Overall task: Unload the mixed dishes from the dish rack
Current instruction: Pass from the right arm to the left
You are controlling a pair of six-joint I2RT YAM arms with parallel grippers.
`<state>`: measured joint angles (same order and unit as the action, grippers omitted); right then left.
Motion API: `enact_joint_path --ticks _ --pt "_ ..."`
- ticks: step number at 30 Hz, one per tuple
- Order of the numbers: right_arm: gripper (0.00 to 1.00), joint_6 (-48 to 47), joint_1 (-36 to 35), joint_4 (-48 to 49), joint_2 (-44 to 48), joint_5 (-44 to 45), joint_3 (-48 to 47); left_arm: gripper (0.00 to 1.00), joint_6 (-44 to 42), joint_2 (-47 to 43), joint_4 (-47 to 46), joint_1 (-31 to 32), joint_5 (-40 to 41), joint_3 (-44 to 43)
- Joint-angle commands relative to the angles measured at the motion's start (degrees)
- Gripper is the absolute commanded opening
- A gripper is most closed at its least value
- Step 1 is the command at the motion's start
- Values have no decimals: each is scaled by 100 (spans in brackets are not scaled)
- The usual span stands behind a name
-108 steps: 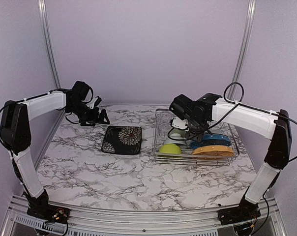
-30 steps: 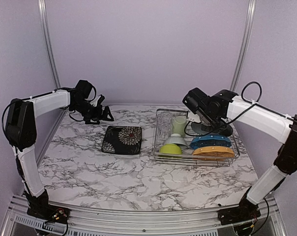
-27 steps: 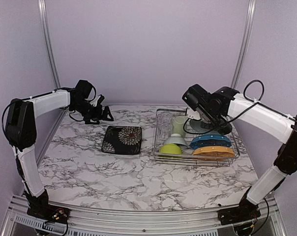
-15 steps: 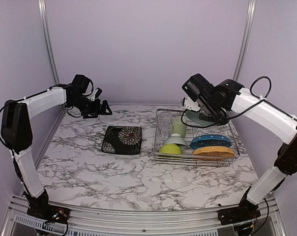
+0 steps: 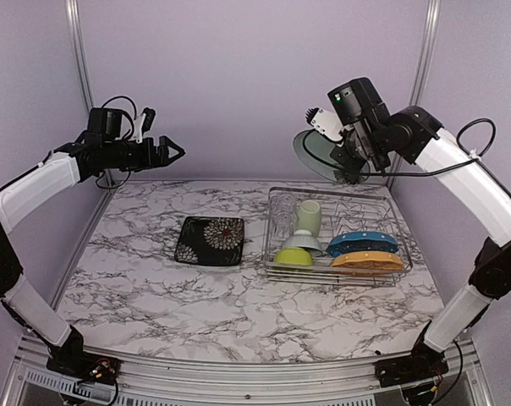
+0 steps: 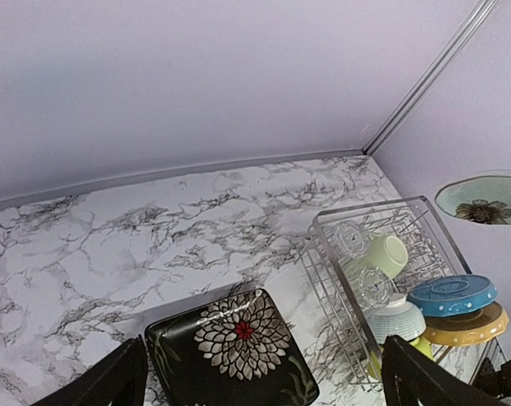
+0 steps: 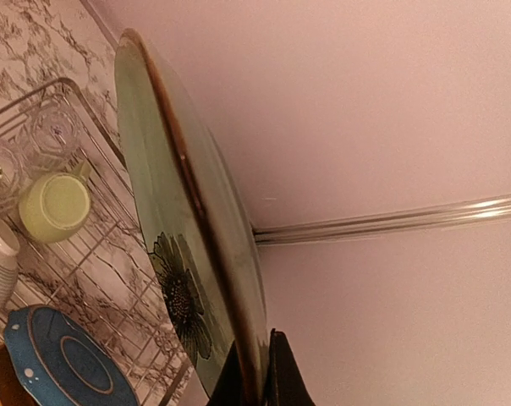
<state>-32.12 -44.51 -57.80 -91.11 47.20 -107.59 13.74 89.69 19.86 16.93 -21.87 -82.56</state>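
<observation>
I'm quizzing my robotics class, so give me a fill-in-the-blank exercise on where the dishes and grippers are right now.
1. The right gripper holds the green plate, so its jaws are ____.
2. The square plate lies flat on the ____.
3. In the rack, the blue plate sits right beside the ____ plate.
4. The left gripper is open and holds ____.
Missing words: shut; table; orange; nothing.
</observation>
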Motion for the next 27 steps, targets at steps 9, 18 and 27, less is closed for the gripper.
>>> enact_joint_path --ticks 9,18,27 --pt "0 2266 -66 1942 -11 -2728 -372 99 57 -970 -1635 146 -1004 973" --pt "0 3142 -2 3009 56 -4218 97 91 50 -857 -1614 472 -1323 935" --pt "0 4211 292 4146 288 -5409 822 77 142 -624 -1599 688 -1473 865"
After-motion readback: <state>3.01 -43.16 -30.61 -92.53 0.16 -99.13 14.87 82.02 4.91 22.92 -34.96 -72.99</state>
